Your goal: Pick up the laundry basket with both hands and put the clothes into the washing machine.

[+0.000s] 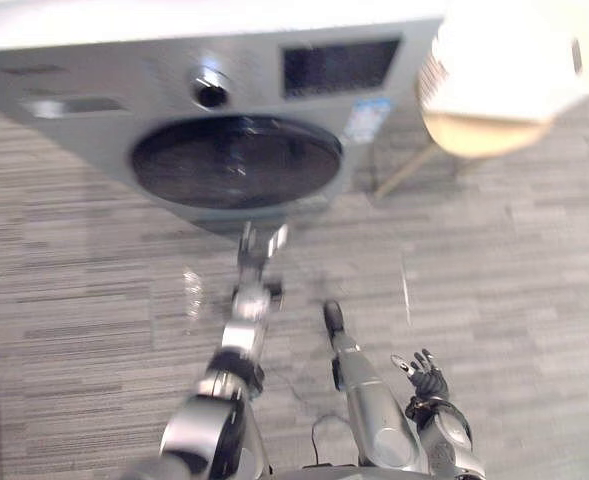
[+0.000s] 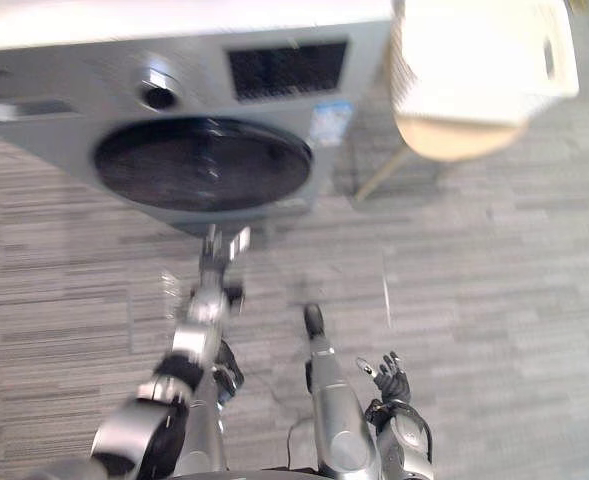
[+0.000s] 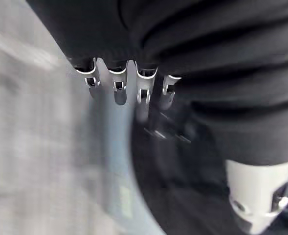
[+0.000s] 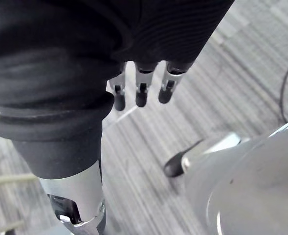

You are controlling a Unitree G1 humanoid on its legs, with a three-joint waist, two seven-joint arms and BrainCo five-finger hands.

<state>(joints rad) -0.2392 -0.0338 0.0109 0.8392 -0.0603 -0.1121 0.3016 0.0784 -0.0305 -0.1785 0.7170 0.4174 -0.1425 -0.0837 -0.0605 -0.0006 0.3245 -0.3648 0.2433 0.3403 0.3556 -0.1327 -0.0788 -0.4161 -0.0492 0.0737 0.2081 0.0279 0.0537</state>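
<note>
The washing machine [image 1: 94,90] stands ahead of the left hand [image 1: 259,242], its dark round door [image 1: 236,160] shut and facing the robot. That hand reaches just below the door, fingers [image 3: 119,90] straight and side by side, holding nothing; whether it touches is unclear. A sticker [image 1: 365,120] right of the door is unreadable. The right hand [image 1: 426,378] hangs low, fingers loosely spread, empty. Well ahead of it the white laundry basket [image 1: 514,50] sits on a round stool [image 1: 484,135], long axis left to right, top cut off, contents washed out
</note>
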